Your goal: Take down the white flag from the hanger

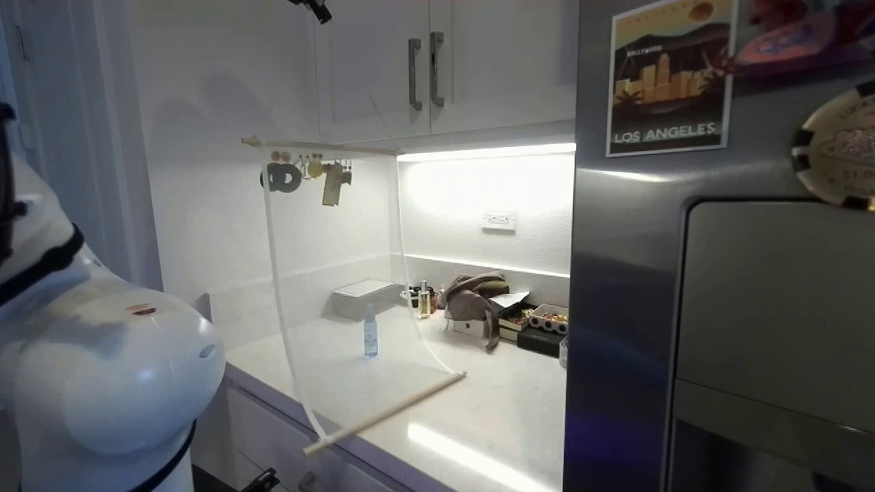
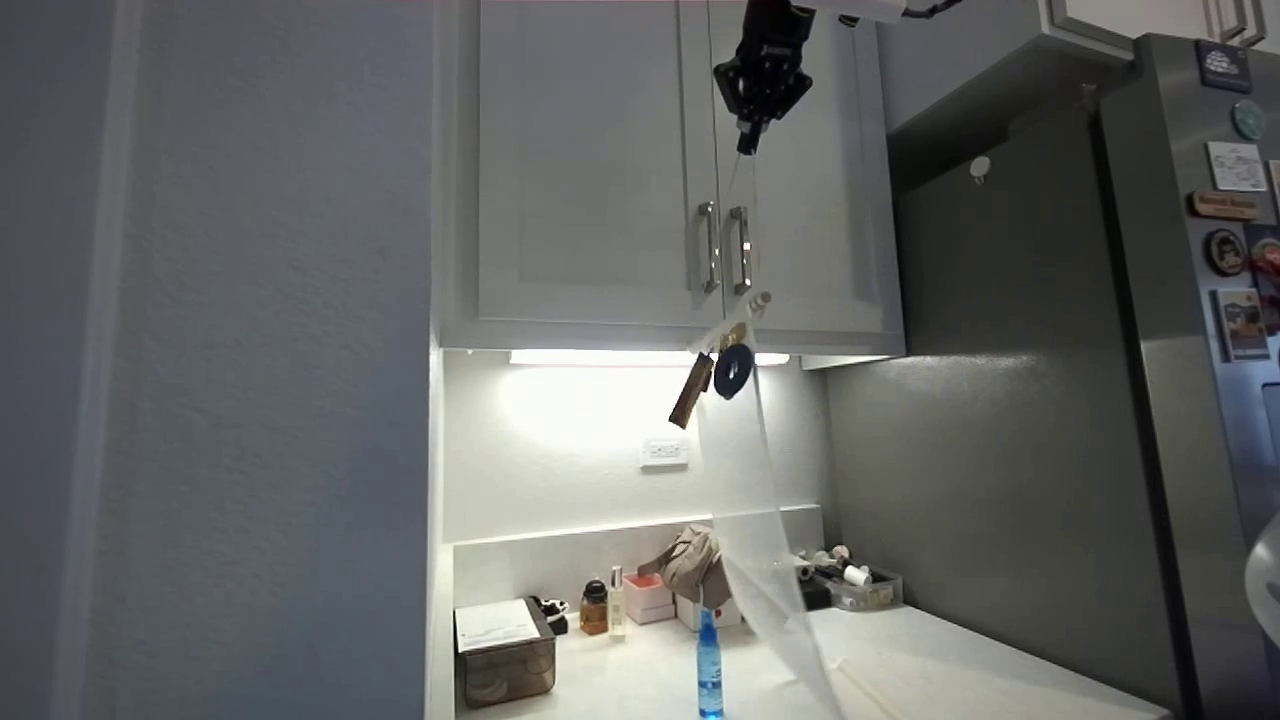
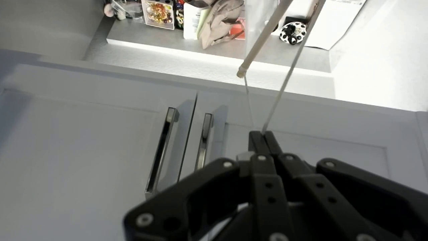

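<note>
**Black two-finger claw [image 3: 263, 134] closed on thin pale cord [image 3: 283, 87], well above the white countertop [image 1: 506, 403]**

Claw fingers pressed together, cord pinched at the tips. Slim pale wooden upper rod [image 1: 321, 145] hung below by the cord, higher than the countertop. Long sheer white cloth flag [image 2: 750, 530] suspended from the upper rod; dark round ornament [image 2: 733, 371] and tan oblong tag [image 2: 691, 390] hung near its top. Flag's lower end fixed to a pale wooden lower rod [image 1: 386, 413], seen across the countertop's front edge in an exterior view; contact cannot be told. Translucent blue bottle [image 2: 709, 670] set on the countertop; limp grey-brown cloth item [image 1: 472, 301] laid at the countertop's back. White panelled cabinet [image 2: 590, 170] mounted above the countertop, stainless-steel fridge [image 1: 629, 342] placed alongside.
</note>
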Motion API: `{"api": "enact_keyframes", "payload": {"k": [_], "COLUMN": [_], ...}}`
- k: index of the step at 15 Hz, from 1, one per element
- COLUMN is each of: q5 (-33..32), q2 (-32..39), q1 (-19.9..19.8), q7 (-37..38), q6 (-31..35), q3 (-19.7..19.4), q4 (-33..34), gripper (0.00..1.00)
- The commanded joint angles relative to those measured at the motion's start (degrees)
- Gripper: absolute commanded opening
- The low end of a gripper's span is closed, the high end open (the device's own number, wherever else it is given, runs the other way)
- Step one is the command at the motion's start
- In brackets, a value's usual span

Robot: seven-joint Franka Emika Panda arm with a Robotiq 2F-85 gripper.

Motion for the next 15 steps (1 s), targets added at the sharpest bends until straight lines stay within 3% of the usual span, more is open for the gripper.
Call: {"api": "enact_keyframes", "payload": {"k": [1,9,15], "q5": [-0.41,-0.58,-2.01], "q2": [4.39,9.83,13.43], "q1": [1.17,3.20,4.43], "q7": [1.20,1.76,2.83], "q6": [-3.09,-5.56,-5.84], "q3": [0.56,2.15,3.52], "q4": [7.54,15.54,17.71], "gripper": [0.00,0.00,0.00]}}
